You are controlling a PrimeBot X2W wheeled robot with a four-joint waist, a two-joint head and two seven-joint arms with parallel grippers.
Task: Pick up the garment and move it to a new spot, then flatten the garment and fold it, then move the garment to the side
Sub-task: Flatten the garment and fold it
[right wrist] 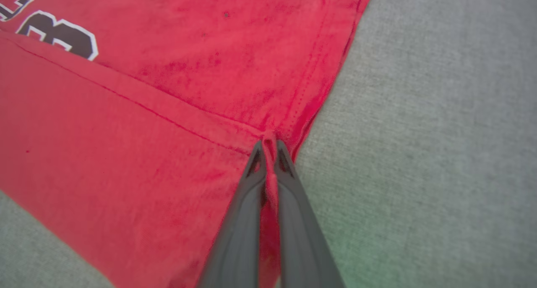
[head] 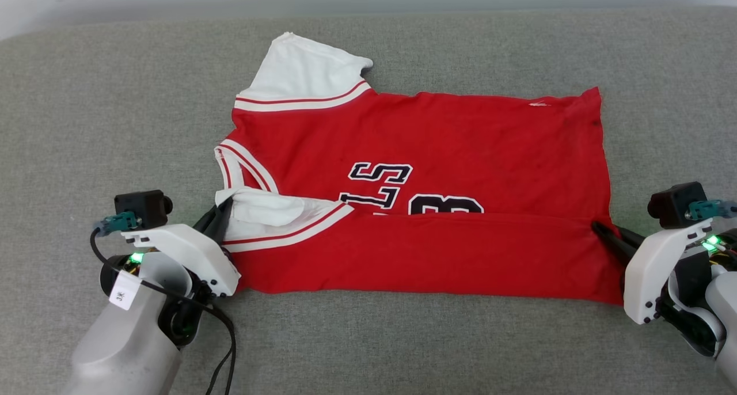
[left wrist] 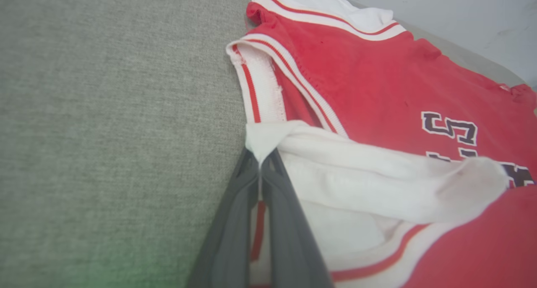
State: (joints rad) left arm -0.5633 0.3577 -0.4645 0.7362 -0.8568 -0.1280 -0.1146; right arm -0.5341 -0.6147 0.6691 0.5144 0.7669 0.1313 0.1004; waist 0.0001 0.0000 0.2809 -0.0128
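We saw the left gripper [head: 223, 212] at the lower left of the head view, its two dark fingers [left wrist: 235, 221] pressed together on a pinch of white sleeve [left wrist: 377, 183]. The right gripper [head: 600, 228], at the lower right, was likewise closed tight, with a fold of the red hem corner [right wrist: 270, 139] nipped between its tips. The shirt [head: 432, 136] lay spread across the middle of the grey cushion [head: 115, 95], its near edge folded up over the front. That fold hid the lower part of the black, white-edged lettering [head: 380, 179]: we could read an S and the top of a 3 [head: 446, 204]. A small white tag [head: 125, 294] on the left forearm carried a mark too small to read.
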